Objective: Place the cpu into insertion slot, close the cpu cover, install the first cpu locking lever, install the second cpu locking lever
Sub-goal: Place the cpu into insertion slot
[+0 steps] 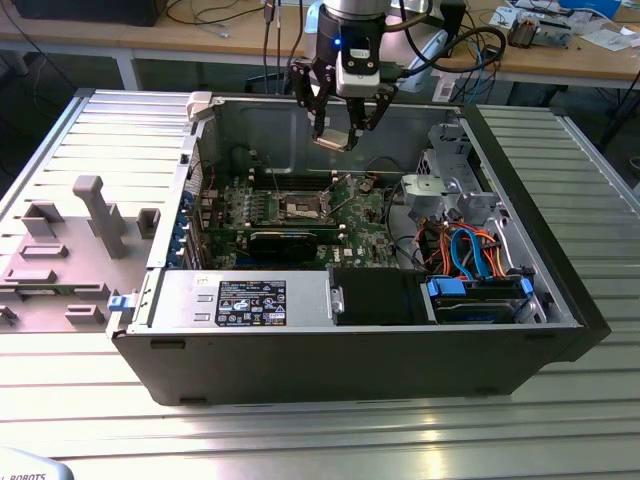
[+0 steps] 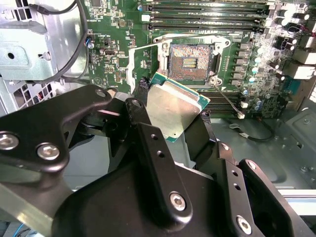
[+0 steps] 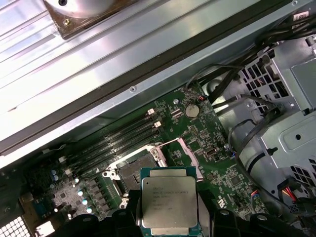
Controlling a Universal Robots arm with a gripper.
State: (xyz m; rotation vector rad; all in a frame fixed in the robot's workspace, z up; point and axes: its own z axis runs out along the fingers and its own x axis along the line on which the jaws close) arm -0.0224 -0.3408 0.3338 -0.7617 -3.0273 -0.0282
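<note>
In the exterior view my gripper (image 1: 334, 135) hangs over the open computer case, well above the green motherboard (image 1: 355, 215), and is shut on the cpu (image 1: 331, 141). Both wrist views show the cpu (image 2: 175, 106) (image 3: 169, 205) as a silvery square chip pinched by its edges between my black fingers, gripper (image 2: 174, 112) (image 3: 169, 219). The insertion slot (image 2: 190, 61) (image 3: 136, 173) (image 1: 305, 207) lies open below, its contact field bare, slightly off to one side of the chip. The cpu cover (image 2: 137, 63) (image 3: 183, 147) stands swung up beside the slot. A thin locking lever (image 2: 226, 100) sticks out, unlatched.
Memory slots (image 2: 207, 19) run along one side of the socket. A long black card (image 1: 290, 240) lies in front of it. A drive cage (image 1: 450, 185) with orange and blue cables fills the exterior view's right, a power supply (image 1: 250, 300) the front. A grey fixture (image 1: 95, 215) stands outside the case.
</note>
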